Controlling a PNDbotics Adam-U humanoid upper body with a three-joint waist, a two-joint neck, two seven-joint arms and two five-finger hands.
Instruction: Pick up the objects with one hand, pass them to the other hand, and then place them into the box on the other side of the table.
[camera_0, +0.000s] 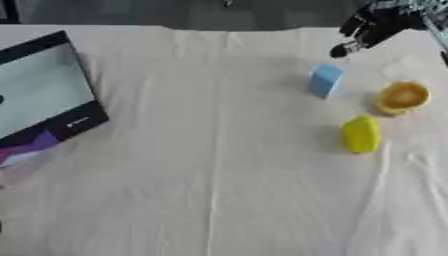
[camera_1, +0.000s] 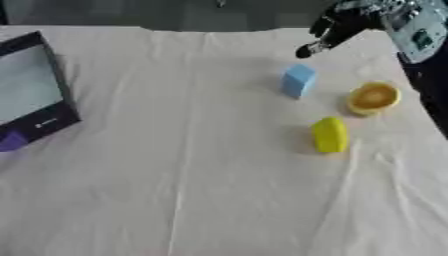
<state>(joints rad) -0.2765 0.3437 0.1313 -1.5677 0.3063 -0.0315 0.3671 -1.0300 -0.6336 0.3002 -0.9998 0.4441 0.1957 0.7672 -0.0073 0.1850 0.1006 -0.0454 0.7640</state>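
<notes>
While nothing is held yet:
step: reach, before first pick
right robot hand (camera_1: 337, 30): upper right, fingers loosely bent, empty
objects: blue block (camera_1: 298, 80), orange cup (camera_1: 374, 98), yellow piece (camera_1: 330, 134), right side of surface (camera_1: 192, 165)
box (camera_0: 39, 95): left edge
next: descend onto block

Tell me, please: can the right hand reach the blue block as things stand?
Probably yes. The right hand hangs just beyond the blue block, holding nothing, and only bare cloth lies between them.
</notes>
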